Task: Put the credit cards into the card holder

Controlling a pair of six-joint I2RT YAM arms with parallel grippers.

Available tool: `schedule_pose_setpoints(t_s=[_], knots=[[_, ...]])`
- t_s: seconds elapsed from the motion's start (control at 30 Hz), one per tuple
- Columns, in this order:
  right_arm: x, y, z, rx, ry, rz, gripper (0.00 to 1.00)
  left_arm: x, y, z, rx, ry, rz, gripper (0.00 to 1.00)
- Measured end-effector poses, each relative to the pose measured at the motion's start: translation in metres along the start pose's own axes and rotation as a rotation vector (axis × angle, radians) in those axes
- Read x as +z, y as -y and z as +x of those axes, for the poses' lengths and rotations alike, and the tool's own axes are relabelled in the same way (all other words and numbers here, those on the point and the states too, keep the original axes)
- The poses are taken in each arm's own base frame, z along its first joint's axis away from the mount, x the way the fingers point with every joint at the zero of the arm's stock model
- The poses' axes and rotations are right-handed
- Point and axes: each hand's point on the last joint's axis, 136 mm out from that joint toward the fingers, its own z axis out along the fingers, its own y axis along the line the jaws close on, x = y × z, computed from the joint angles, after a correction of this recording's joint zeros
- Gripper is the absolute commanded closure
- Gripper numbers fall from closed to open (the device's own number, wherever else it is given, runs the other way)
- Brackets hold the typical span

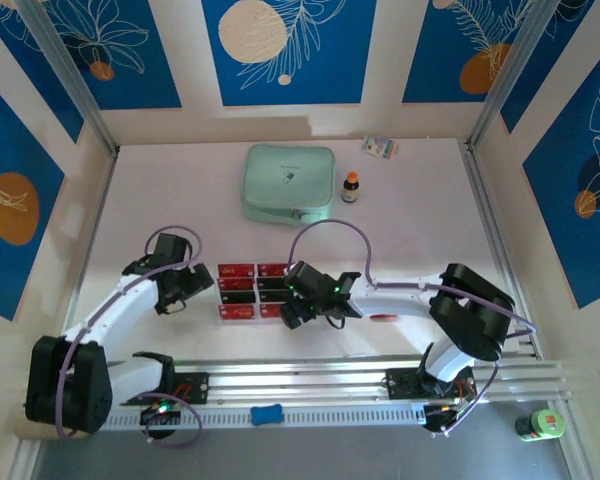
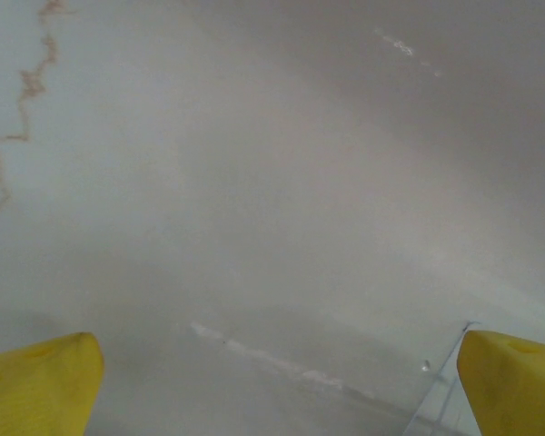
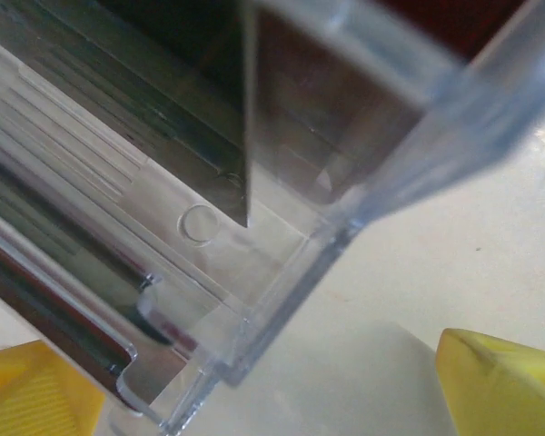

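Credit cards point(image 1: 238, 291): thin, red and black, rowed in clear tray point(image 3: 282, 300). Left fingers point(image 2: 36, 386), right fingers point(image 3: 495, 381) spread wide.

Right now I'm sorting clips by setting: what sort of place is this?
Probably a robot test booth: left arm and right arm bolted to a rail, white table walled by blue panels, cards laid in a grid.

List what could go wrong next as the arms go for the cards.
1. The open right gripper hovers at a clear plastic corner; closing may catch plastic, not a card.
2. The credit cards lie tightly packed, so neighbours may get shoved.
3. The left gripper sits close beside them; the arms might collide.
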Motion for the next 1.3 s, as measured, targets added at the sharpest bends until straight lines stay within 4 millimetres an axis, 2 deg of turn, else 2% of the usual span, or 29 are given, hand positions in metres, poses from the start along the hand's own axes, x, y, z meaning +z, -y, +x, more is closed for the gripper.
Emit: schedule_pose_setpoints(t_s=[0.3, 0.73, 0.93, 1.13, 1.3], knots=[[0.011, 0.039, -0.016, 0.100, 0.022, 0.062, 0.08, 0.010, 0.049, -0.020, 0.067, 0.025, 0.029, 0.00], [0.026, 0.095, -0.053, 0.212, 0.064, 0.119, 0.09, 0.032, 0.111, -0.058, 0.102, 0.073, 0.051, 0.00], [0.032, 0.112, -0.066, 0.245, 0.073, 0.120, 0.09, 0.037, 0.121, -0.069, 0.097, 0.098, 0.058, 0.00], [0.032, 0.119, -0.068, 0.263, 0.068, 0.091, 0.09, 0.038, 0.123, -0.070, 0.087, 0.104, 0.062, 0.00], [0.021, 0.117, -0.065, 0.273, 0.060, 0.051, 0.08, 0.038, 0.123, -0.070, 0.085, 0.104, 0.062, 0.00]])
